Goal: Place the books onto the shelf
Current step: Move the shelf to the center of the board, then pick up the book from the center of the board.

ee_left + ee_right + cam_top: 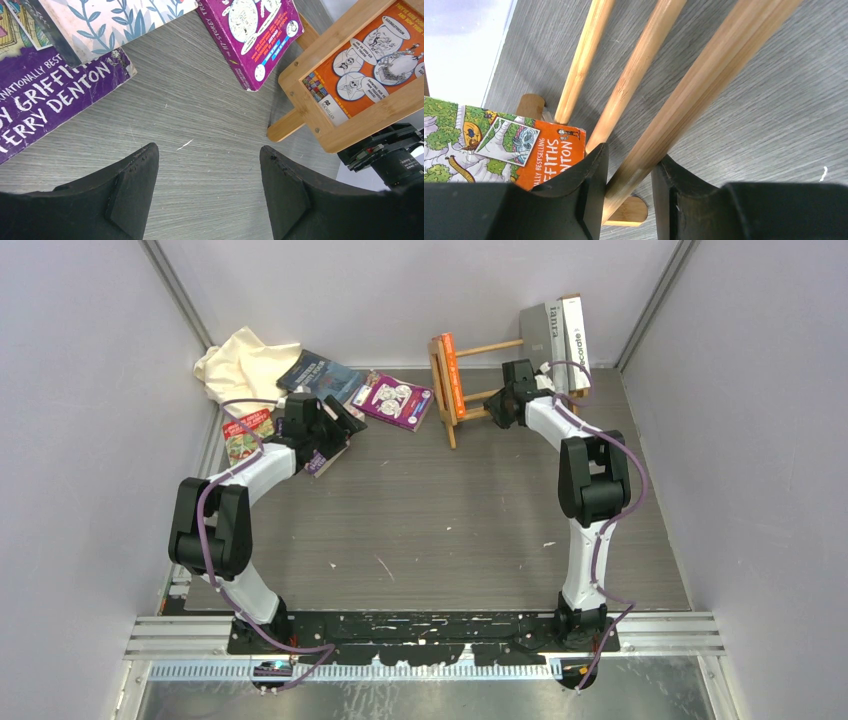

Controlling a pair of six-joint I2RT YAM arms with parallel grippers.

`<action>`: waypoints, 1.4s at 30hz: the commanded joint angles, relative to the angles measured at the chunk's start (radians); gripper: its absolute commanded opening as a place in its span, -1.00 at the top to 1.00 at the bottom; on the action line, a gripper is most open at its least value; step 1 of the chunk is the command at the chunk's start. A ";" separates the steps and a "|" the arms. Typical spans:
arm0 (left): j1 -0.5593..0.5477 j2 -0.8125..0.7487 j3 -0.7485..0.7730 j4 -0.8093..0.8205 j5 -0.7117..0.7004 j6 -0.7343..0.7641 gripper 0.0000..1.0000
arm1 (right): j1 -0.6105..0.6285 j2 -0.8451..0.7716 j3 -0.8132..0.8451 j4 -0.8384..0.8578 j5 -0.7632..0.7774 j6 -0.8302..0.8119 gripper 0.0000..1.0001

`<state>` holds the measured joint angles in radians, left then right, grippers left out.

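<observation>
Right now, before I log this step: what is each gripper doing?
Left gripper: open, holding nothing.
Right gripper: closed on a slat of the shelf.

I see the shelf (pixel 490 346), a light wooden slat rack, possibly tipped askew. An orange book (pixel 450 373) stands inside its left end. Left of it a purple book (pixel 398 401), a dark blue book (pixel 318 371) and a red-green book (pixel 246 436) lie flat. Inside the shelf's right end, white-grey books (pixel 560 332) stand upright, one reading "Decorate".
</observation>
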<state>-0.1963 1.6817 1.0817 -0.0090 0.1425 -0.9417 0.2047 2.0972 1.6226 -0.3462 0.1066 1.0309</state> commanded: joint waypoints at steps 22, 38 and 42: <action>0.019 -0.063 0.057 -0.033 -0.024 -0.098 -0.50 | 0.080 -0.334 -0.071 0.013 0.256 -0.161 -0.24; 0.088 0.078 0.270 -0.045 -0.032 -0.254 -0.49 | 0.383 -0.340 0.081 -0.094 0.353 -0.435 -0.24; 0.085 0.165 0.325 0.016 -0.023 -0.276 -0.46 | 0.407 -0.208 0.196 -0.115 0.321 -0.482 -0.24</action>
<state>-0.1089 1.7779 1.3495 -0.0616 0.0998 -1.1873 0.6052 1.7863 1.7050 -0.4442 0.4324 0.6277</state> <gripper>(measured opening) 0.738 0.620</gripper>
